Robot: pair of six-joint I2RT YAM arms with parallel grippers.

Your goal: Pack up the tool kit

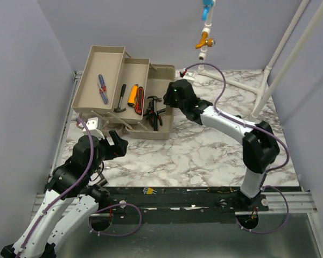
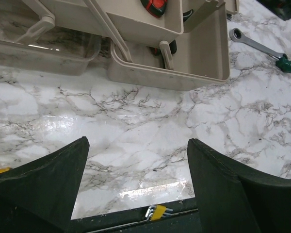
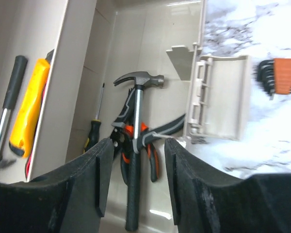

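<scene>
The toolbox [image 1: 151, 133] is beige, the table [image 1: 204, 156] white marble veined grey.

No text, label, brand, number or sign can be read in any view.

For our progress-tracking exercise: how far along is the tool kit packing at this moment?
Done: the claw hammer, pliers and screwdriver lie in the toolbox base; more tools sit in its trays. In hand: nothing; the right gripper hangs over the hammer, jaws open, and the left gripper is open over the table. Left: the ratchet wrench and the orange-holdered hex keys are outside the box.
</scene>
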